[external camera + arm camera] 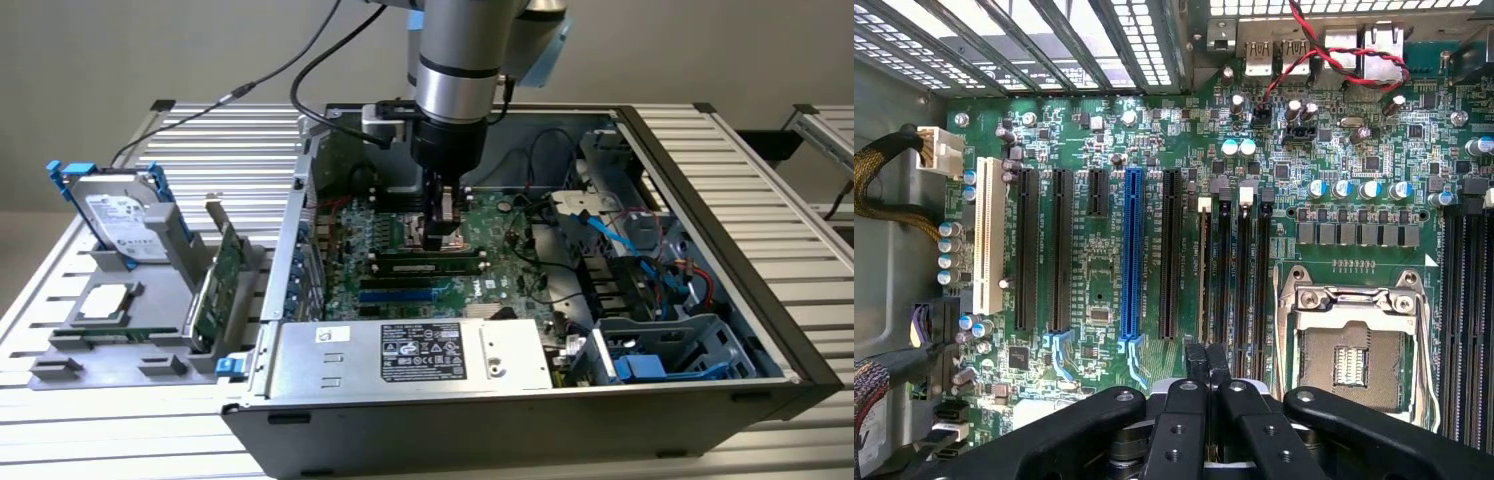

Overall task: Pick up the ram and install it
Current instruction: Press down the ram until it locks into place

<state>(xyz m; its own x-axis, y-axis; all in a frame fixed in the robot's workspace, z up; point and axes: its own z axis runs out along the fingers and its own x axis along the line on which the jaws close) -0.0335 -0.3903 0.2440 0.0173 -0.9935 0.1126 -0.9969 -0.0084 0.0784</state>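
Exterior: slatted metal worktop (747,140) before a plain grey wall, open case (694,330), ram (424,267) seated in a board slot just below the jaws (445,238); wrist: jaws (1204,370) shut, empty, over green board (1104,290).

We see soft, even, fairly dim light in the exterior view, with the whole picture slightly hazy and the computer case (534,400) interior shaded. In the wrist view the motherboard (1154,250) is brightly and sharply lit, daylight glares through the vent grille (1054,40), and the near black gripper (1204,375) is slightly soft.
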